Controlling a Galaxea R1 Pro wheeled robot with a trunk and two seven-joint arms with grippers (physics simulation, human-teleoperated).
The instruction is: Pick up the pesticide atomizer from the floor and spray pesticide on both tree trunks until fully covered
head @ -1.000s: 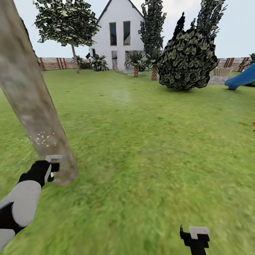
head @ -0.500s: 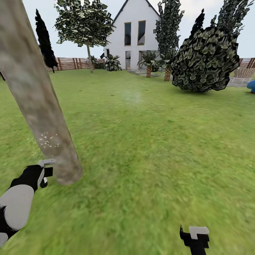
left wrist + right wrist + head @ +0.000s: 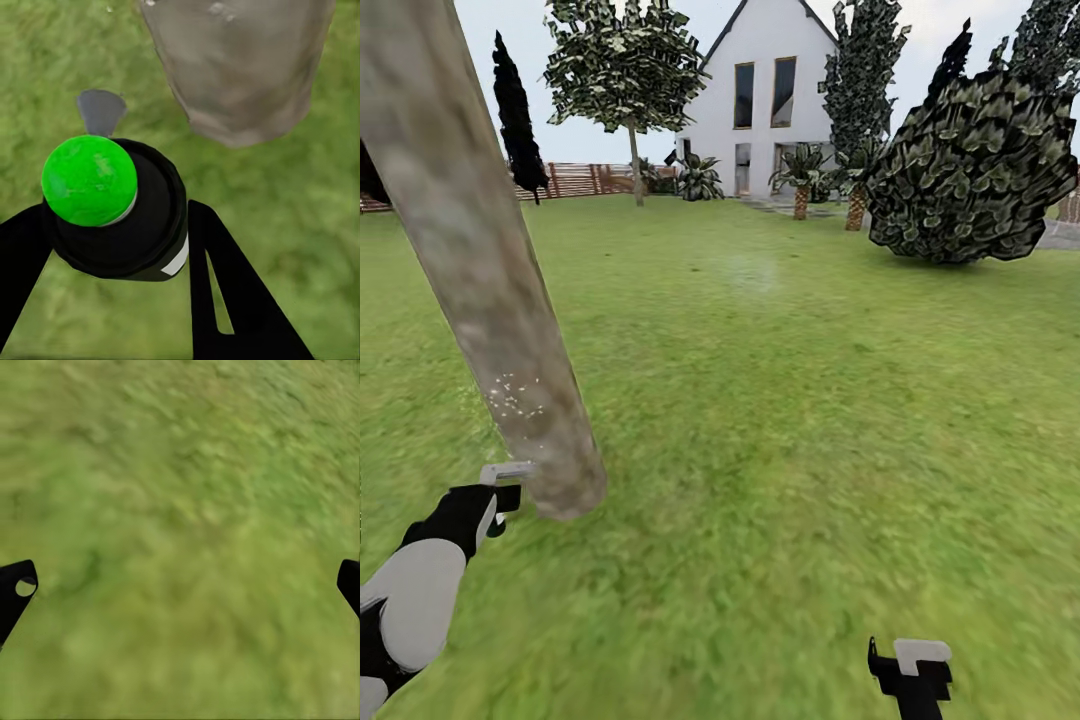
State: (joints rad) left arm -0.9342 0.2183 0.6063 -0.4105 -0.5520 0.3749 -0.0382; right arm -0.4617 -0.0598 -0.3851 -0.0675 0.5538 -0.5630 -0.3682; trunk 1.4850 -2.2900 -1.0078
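Grey-tan bark marked one tree trunk (image 3: 480,290) close by, with a second tree (image 3: 628,70) far behind it near the fence. Your left gripper (image 3: 112,225) clenched one pesticide atomizer (image 3: 112,206) (green-capped), just beside the trunk's base. White pesticide (image 3: 515,397) specks dotted the bark above it. Your right gripper (image 3: 180,585) hung spread wide over grass (image 3: 187,510).

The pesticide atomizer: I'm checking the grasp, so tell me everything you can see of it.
The pesticide atomizer is a black, round-bodied bottle with a glossy bright green cap and a small white patch on its side. It sits between the two black fingers of the left gripper, which close on its sides. A grey nozzle piece sticks out ahead of it toward the base of the tree trunk, with grass in between.
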